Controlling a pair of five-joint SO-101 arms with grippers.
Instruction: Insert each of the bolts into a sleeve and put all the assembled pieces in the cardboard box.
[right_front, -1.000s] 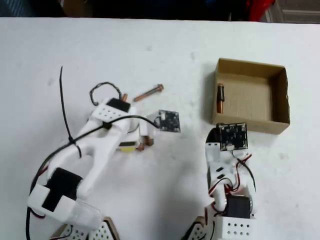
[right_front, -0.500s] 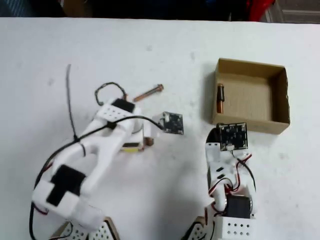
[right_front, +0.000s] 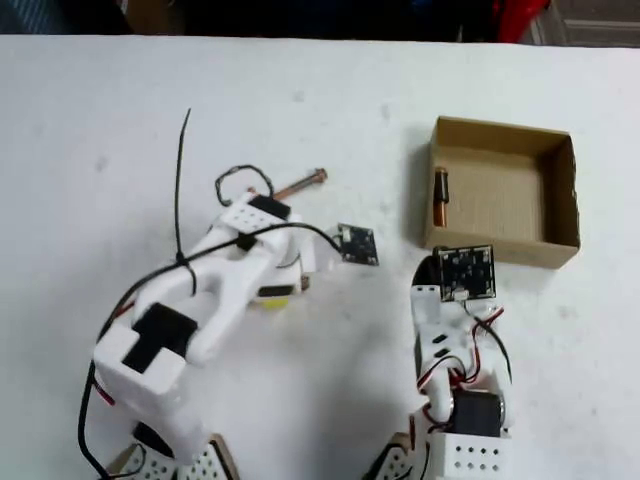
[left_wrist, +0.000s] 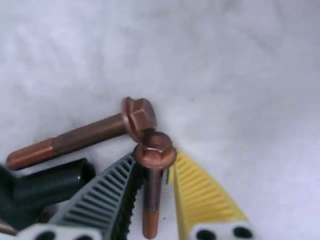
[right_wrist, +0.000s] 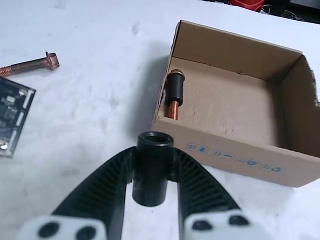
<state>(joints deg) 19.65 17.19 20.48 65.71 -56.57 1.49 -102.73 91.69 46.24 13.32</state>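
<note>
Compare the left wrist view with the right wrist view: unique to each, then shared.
Left wrist only: the left gripper clamping a copper flanged bolt, a black tube lying alongside.
Right wrist only: the right gripper holding a black cylindrical sleeve; a brown cardboard box containing one sleeved bolt.
Both: white table, and a loose copper bolt, possibly the same.

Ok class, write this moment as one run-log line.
left tool: shut on bolt | right tool: shut on sleeve | box: one assembled piece inside

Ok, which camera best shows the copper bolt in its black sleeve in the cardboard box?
The right wrist view: the copper bolt in its black sleeve is close, thread end poking out, lying along the cardboard box wall. The high view shows it smaller.
</note>
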